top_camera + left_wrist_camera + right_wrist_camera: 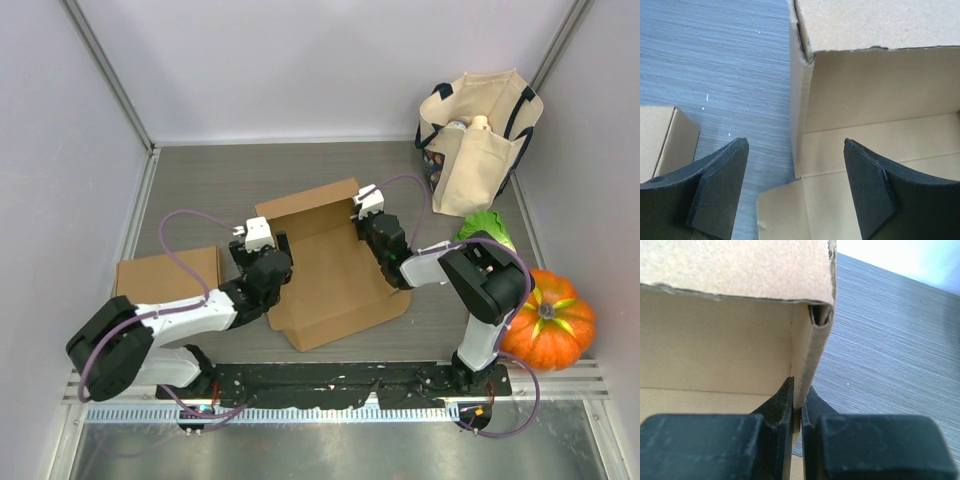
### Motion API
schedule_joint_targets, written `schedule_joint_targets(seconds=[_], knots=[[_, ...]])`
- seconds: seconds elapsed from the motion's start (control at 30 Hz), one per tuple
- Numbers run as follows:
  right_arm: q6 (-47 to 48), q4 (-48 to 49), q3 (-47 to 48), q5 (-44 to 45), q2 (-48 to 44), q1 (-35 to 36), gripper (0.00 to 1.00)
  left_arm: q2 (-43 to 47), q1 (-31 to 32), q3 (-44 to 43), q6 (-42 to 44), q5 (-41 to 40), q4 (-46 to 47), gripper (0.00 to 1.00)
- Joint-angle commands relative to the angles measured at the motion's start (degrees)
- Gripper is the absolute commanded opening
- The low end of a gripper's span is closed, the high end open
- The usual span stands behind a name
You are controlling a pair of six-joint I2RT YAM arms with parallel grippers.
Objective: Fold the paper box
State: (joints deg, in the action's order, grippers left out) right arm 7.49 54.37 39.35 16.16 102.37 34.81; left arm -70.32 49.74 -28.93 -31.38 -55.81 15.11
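Left tool (795, 150) is wide apart, with one black finger (720, 190) over the grey counter (715, 60) and the other finger over the inside of the paper box (335, 280). The box's left wall (801, 115) stands up between the two fingers, and they do not seem to touch it. The right tool (797, 395) is pinched together on the box's right wall (812, 355), with one finger inside the box and one outside, and the back corner is just ahead of it. The paper box is brown and open, and it sits in the middle of the counter, between the two arms. Its back wall stands up, and a big flat flap lies on the counter toward the arms. A small brown box (165, 275) sits to the left, close to the left arm. A cloth bag (478, 140) stands in the far right corner. A green leafy veggie (487, 227) lies just in front of the bag, and an orange pumpkin (548, 320) sits near the right arm's base.
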Motion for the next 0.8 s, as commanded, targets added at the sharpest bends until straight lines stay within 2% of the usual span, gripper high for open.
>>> schedule_joint_targets(seconds=[0.0,0.1,0.13,0.17,0.23,0.3,0.33,0.37,0.4,0.5,0.67,0.7,0.73,0.77], knots=[[1.3,-0.8,2.0,-1.0,1.3,0.2,0.14,-6.3,-3.6,-3.2,6.9,-1.6,12.5,0.79],[1.6,-1.1,2.5,-1.3,1.7,0.1,0.22,-10.2,-4.6,-3.0,12.4,-0.7,20.1,0.7],[1.6,-1.3,2.7,-1.5,1.8,0.0,0.27,-10.9,-4.6,-2.9,13.8,-0.4,23.7,0.6],[1.7,-1.6,3.0,-1.4,1.9,0.1,0.3,-11.6,-4.6,-2.8,15.9,-0.3,25.0,0.56],[1.8,-2.9,4.3,-1.2,2.3,0.1,0.32,-12.8,-4.6,-2.7,17.1,0.4,27.5,0.42],[1.7,-3.2,5.8,0.3,3.4,0.1,0.31,-13.8,-4.6,-2.8,18.4,1.2,28.7,0.35],[1.7,-3.1,6.3,0.8,3.7,0.1,0.28,-14.0,-4.6,-2.8,18.7,1.6,29.6,0.27],[1.7,-3.1,6.7,1.2,4.1,0.0,0.23,-14.1,-4.6,-2.9,18.8,1.6,29.9,0.24],[1.4,-3.1,7.6,3.6,4.9,0.2,0.01,-14.4,-4.6,-3.1,18.8,1.8,29.9,0.2],[0.8,-1.2,8.1,8.9,6.3,1.1,0.01,-15.6,-4.7,-3.2,19.1,1.8,31.8,0.15],[-0.2,-0.8,7.7,8.5,7.0,1.6,0.01,-16.5,-4.6,-4.1,18.7,3.1,31.6,0.09],[-0.7,-0.5,6.8,8.4,6.5,1.3,0.07,-16.4,-4.6,-4.0,18.5,3.0,31.4,0.08],[-2.2,0.1,6.1,7.3,5.0,1.0,0.22,-16.3,-4.6,-4.0,18.6,3.2,31.4,0.06],[-2.9,0.8,5.2,7.3,3.7,0.8,0.33,-16.2,-4.6,-3.9,18.6,3.1,31.1,0.06]])
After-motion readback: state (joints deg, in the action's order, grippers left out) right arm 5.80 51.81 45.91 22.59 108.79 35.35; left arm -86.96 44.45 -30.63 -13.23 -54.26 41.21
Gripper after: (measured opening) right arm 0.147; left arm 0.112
